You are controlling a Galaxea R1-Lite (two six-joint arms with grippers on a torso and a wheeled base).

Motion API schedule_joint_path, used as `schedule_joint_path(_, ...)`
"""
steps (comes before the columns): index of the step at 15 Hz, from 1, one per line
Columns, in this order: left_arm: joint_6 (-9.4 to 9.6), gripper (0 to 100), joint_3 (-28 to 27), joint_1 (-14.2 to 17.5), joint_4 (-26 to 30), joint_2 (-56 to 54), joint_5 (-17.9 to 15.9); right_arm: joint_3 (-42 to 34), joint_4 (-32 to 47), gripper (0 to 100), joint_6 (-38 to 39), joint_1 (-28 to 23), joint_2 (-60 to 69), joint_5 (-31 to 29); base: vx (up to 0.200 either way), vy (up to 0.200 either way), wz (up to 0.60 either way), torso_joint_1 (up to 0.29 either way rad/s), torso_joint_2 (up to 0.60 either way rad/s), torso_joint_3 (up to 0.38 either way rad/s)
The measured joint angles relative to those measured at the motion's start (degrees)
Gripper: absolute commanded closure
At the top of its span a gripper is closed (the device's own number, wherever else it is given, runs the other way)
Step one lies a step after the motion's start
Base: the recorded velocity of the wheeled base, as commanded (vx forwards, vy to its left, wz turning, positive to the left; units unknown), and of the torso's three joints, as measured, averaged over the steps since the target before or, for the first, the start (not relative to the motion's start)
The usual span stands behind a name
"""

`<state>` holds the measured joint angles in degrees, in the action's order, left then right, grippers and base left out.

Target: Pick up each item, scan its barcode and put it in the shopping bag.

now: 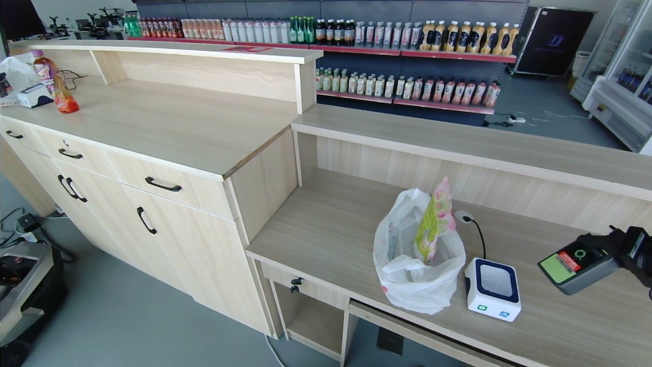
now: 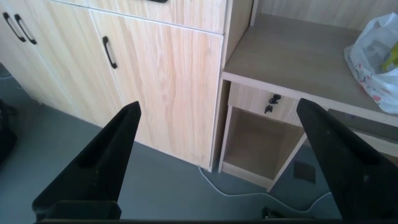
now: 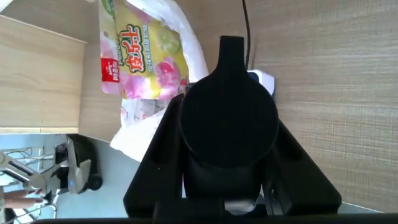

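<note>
A white plastic shopping bag [image 1: 415, 278] stands on the lower counter with a green and pink snack packet [image 1: 436, 219] sticking up out of it. In the right wrist view the packet [image 3: 142, 53] lies in the bag [image 3: 180, 28] beyond my right gripper [image 3: 230, 155], which is shut on a black handheld barcode scanner [image 3: 229, 118]. From the head, that scanner [image 1: 578, 265] hangs over the counter to the right of the bag. My left gripper [image 2: 217, 106] is open and holds nothing, held level above counter height in front of the cabinets; the bag [image 2: 376, 56] lies far off to its side.
A white box-shaped device [image 1: 493, 288] with a cable stands right of the bag. On the raised counter [image 1: 168, 127] at far left are an orange bottle [image 1: 57, 84], a small white box [image 1: 34, 95] and another white bag [image 1: 18, 71]. Drink shelves [image 1: 407, 56] line the back.
</note>
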<state>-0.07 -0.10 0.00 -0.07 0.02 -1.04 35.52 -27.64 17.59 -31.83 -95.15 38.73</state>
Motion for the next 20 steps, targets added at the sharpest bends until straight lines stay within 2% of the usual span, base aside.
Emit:
schedule_joint_path(1, 0.0, 0, 0.0, 0.0, 0.0, 0.0, 0.0, 0.0, -1.3, 100, -0.8, -0.5, -0.9, 2.3, 0.0, 0.0, 0.0, 0.0, 0.0, 0.0)
schedule_joint_path(4, 0.0, 0, 0.0, 0.0, 0.0, 0.0, 0.0, 0.0, -2.1, 100, -6.5, -1.0, -3.4, 3.8, 0.0, 0.0, 0.0, 0.0, 0.0, 0.0)
schedule_joint_path(9, 0.0, 0, 0.0, 0.0, 0.0, 0.0, 0.0, -0.2, -2.3, 100, -9.1, -1.1, -5.7, 6.3, 0.0, 0.0, 0.0, 0.0, 0.0, 0.0)
schedule_joint_path(13, 0.0, 0, 0.0, 0.0, 0.0, 0.0, 0.0, -0.4, -2.2, 100, -12.2, -0.7, -6.5, 6.6, 0.0, 0.0, 0.0, 0.0, 0.0, 0.0)
schedule_joint_path(20, 0.0, 0, 0.0, 0.0, 0.0, 0.0, 0.0, -0.1, -5.5, 100, -12.6, 0.7, -9.2, 6.6, 0.0, 0.0, 0.0, 0.0, 0.0, 0.0)
